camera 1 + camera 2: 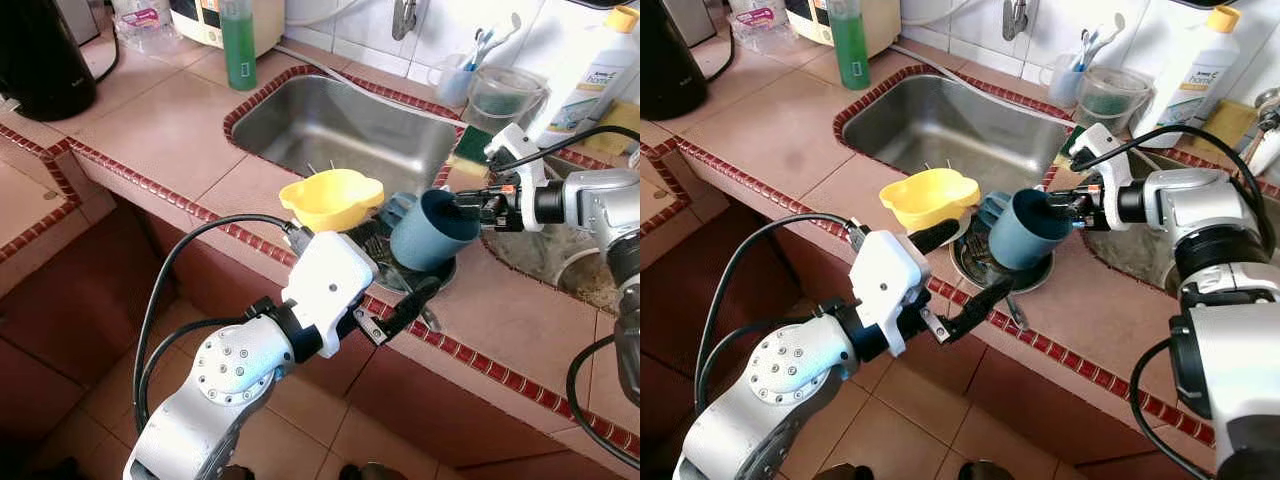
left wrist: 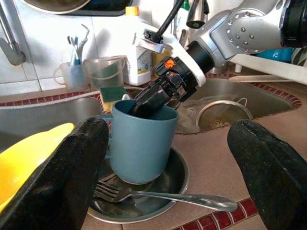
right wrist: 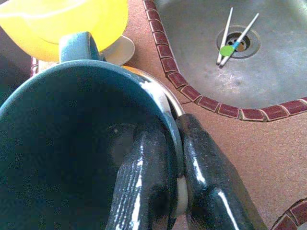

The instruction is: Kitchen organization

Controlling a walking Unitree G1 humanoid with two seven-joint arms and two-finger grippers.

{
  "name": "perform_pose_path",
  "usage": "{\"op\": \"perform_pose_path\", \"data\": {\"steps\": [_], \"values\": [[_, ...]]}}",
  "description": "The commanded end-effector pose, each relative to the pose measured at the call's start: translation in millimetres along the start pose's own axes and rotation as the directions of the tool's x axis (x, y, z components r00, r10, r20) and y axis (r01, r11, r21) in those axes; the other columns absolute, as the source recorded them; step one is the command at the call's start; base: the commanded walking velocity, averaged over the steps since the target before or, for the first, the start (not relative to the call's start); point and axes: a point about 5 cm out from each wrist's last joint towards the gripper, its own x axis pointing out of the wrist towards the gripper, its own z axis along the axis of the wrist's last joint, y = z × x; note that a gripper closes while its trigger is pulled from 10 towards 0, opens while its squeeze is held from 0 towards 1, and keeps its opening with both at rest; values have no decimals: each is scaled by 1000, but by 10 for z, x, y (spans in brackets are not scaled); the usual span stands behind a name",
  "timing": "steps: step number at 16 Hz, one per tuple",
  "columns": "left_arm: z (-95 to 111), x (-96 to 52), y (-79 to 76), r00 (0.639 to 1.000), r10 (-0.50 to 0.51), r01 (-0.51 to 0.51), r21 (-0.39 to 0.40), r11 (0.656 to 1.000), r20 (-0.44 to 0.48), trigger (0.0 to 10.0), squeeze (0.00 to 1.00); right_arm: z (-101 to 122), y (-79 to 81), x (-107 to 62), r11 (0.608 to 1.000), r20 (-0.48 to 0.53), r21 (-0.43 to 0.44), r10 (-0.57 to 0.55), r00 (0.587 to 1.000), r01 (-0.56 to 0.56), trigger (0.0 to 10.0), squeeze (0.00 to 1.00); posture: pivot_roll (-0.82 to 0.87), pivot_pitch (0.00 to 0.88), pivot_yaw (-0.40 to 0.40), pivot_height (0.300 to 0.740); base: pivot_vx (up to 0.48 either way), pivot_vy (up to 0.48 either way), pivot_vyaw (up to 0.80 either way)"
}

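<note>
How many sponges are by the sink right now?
1: a green and yellow sponge on the counter between the two sinks, beside the clear jug. Others may be hidden behind the right arm.

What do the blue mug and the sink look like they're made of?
The blue mug, pinched at its rim by the right claw, looks like matte plastic: even colour, dull surface, though glazed ceramic is possible. The sink looks like brushed stainless steel, grey with soft reflections.
</note>
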Motion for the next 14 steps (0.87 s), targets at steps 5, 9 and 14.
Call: {"op": "perform_pose_path", "data": {"steps": [5, 9, 14], "values": [[57, 14, -16, 999, -8, 7, 12, 1000, 31, 10000, 0, 70, 16, -13, 999, -20, -4, 35, 999, -35, 7765, 0, -136, 172, -85, 740, 0, 0, 0], [53, 28, -2, 999, -7, 7, 17, 1000, 37, 10000, 0, 148, 38, -130, 990, -33, -52, 127, 991, -129, 10000, 0, -137, 145, -85, 740, 0, 0, 0], [64, 50, 166, 998, 17, -19, 37, 999, 54, 10000, 0, 332, 2, -291, 992, 28, -64, 106, 994, -104, 10000, 0, -151, 112, -75, 740, 0, 0, 0]]}}
